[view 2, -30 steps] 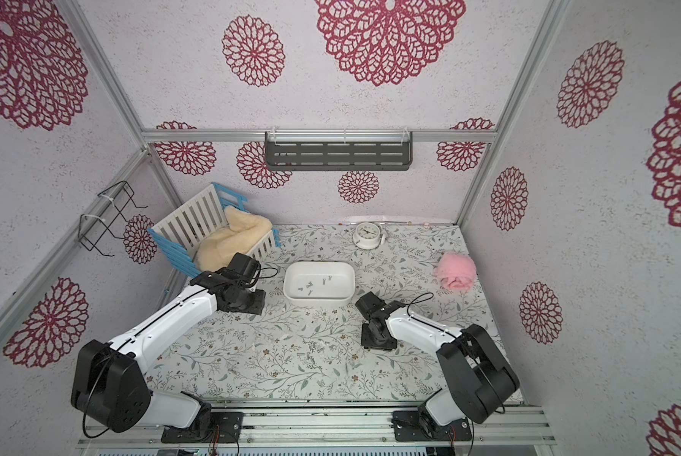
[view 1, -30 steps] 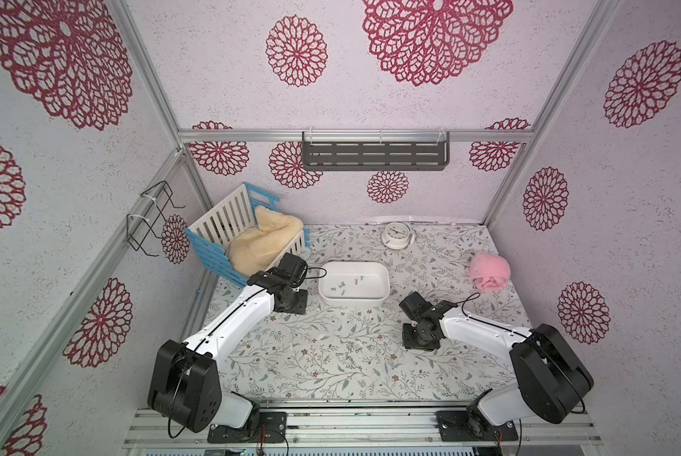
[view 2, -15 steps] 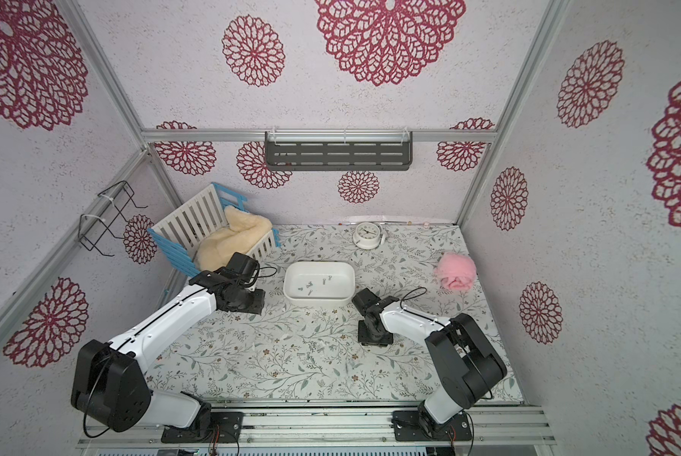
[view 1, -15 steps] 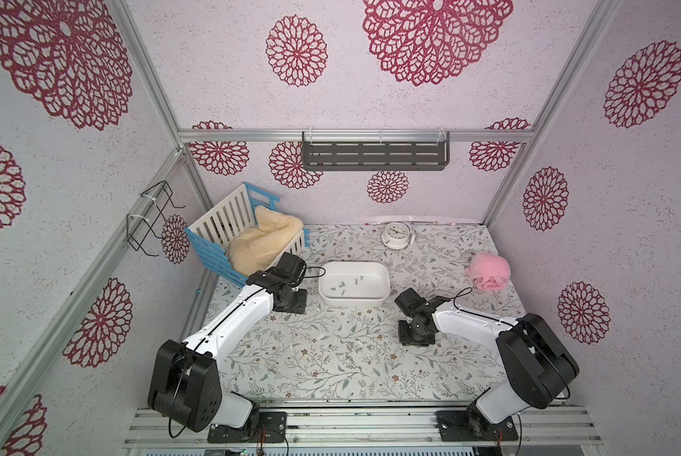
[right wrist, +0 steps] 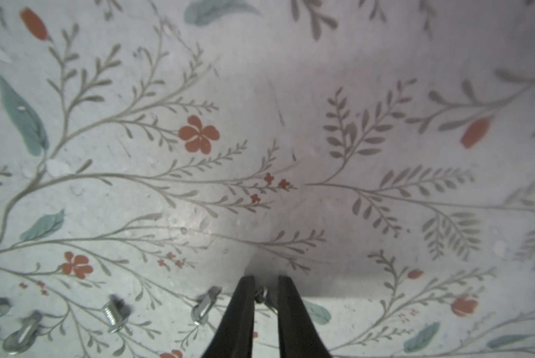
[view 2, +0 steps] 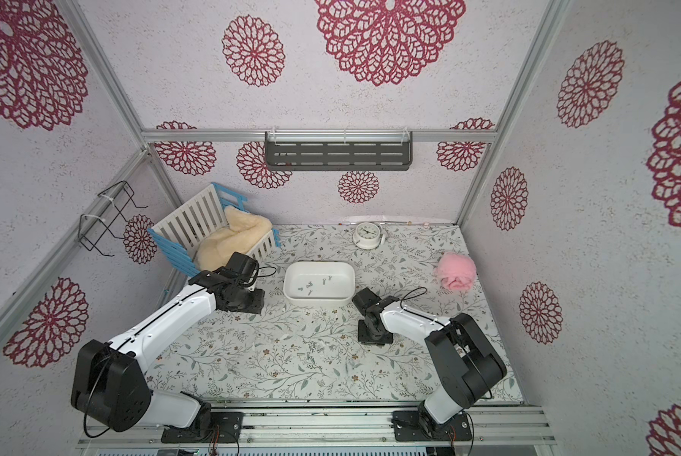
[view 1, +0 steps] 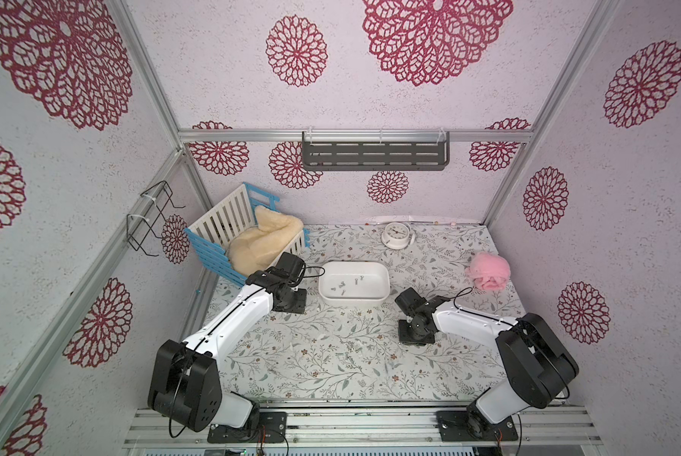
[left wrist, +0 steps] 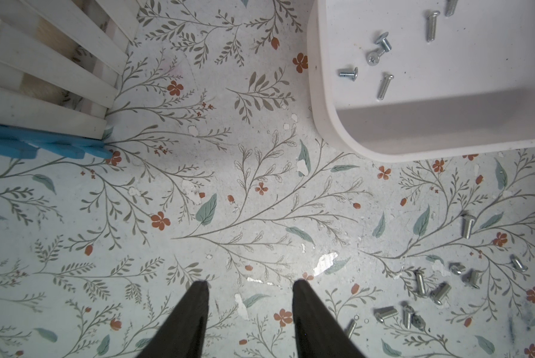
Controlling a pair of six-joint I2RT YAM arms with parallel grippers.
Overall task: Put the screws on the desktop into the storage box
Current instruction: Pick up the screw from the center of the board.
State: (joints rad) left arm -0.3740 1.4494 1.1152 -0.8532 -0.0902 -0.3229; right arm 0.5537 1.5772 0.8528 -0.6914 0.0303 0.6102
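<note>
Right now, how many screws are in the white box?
6 screws in the storage box, toward its left-arm end: a touching pair, two singles nearby, two farther along. The box is cropped; others may hide.

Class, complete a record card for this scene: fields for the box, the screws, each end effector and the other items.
Storage box: white, on the desktop, towards the back, centre
Screws in box: several
Loose screws: scattered cluster on the desktop, in front of the box
Left end effector: open, empty, beside the box
Right end effector: closing on one screw, down at the desktop
Other items: slatted crate with fleece, clock, pink ball, wall shelf
</note>
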